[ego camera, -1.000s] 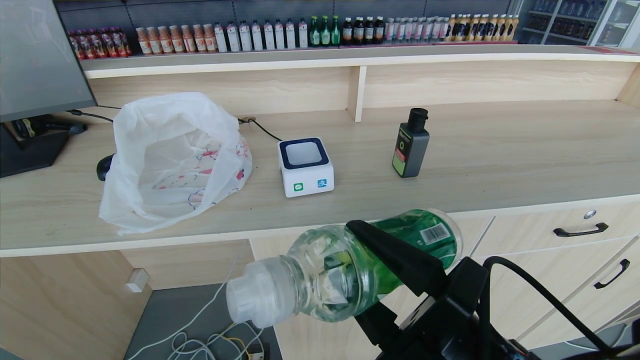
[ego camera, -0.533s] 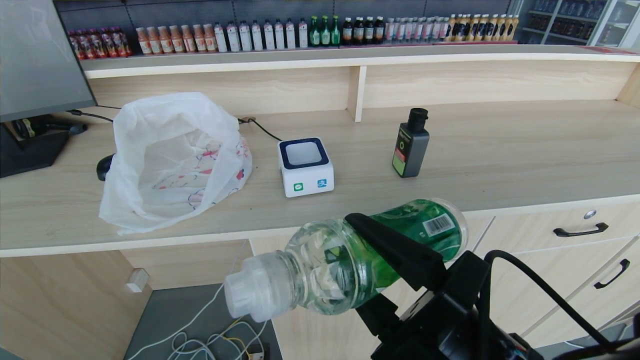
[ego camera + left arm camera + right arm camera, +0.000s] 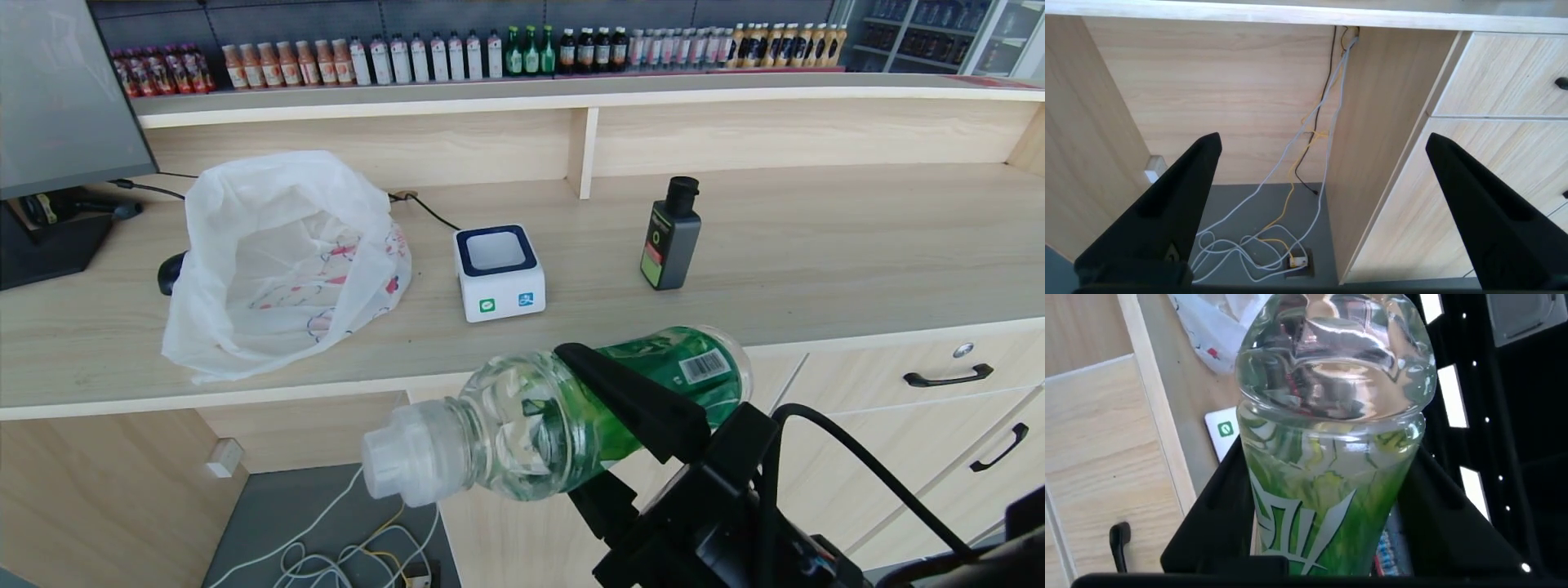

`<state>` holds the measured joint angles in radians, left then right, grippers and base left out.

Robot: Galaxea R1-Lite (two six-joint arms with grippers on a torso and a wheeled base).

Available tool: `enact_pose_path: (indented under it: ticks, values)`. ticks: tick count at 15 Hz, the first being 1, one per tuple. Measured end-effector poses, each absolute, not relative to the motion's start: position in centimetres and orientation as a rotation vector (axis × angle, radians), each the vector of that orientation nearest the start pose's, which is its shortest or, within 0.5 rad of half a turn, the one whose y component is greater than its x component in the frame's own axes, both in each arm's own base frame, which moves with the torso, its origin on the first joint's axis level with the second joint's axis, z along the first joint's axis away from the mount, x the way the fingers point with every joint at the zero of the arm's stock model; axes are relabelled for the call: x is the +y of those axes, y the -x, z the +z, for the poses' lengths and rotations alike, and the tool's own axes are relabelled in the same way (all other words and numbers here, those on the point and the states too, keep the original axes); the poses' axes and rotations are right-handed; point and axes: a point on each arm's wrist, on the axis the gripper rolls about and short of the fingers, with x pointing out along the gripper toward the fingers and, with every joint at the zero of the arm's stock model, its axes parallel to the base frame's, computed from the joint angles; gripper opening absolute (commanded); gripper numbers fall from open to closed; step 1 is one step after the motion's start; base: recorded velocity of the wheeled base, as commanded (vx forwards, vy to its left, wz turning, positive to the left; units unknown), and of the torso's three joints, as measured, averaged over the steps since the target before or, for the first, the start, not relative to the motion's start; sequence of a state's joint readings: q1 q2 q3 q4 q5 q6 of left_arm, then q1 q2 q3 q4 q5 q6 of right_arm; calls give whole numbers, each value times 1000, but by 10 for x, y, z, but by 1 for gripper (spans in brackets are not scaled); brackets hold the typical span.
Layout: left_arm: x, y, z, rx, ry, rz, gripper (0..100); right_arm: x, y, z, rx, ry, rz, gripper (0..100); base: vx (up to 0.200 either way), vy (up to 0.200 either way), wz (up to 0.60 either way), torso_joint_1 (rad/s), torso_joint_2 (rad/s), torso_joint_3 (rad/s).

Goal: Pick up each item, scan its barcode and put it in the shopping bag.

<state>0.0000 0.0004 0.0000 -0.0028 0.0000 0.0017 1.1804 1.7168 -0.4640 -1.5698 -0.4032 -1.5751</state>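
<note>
My right gripper (image 3: 576,420) is shut on a clear bottle with a green label (image 3: 531,420). The bottle lies sideways in front of the counter's front edge, cap pointing left and barcode (image 3: 704,367) facing up. From the wrist, the bottle (image 3: 1331,416) stands between the black fingers (image 3: 1208,531). The white scanner (image 3: 499,272) sits on the counter beyond it, and the white shopping bag (image 3: 277,261) lies open to its left. A dark grey bottle (image 3: 671,237) stands upright right of the scanner. My left gripper (image 3: 1323,151) is open just above counter height, holding nothing.
A monitor (image 3: 65,90) and a black mouse (image 3: 170,273) are at the counter's left end. Drawers with black handles (image 3: 947,377) front the counter on the right. Loose cables (image 3: 1274,245) lie on the floor under it. A shelf of drinks (image 3: 490,53) runs behind.
The right gripper has held the green-labelled bottle nearly still. Nothing on the counter has moved.
</note>
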Motion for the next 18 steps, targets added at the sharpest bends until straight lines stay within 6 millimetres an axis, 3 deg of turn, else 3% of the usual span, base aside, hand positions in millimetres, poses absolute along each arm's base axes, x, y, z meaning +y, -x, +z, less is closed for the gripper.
enact_pose_path:
  ticks: [4,10,15,18]
  values:
    - [0,23,76,-2,-2,0,100,247,-111,180,-707,1151,459,0,0,0,0,0,0,0]
    - [0,23,76,-2,-2,0,100,263,-116,193,-587,850,425,0,0,0,0,0,0,0]
    - [0,23,76,-2,-1,0,100,256,-125,212,-553,621,393,0,0,0,0,0,0,0]
    - [0,23,76,-2,-2,0,100,244,-138,219,-499,379,388,0,0,0,0,0,0,0]
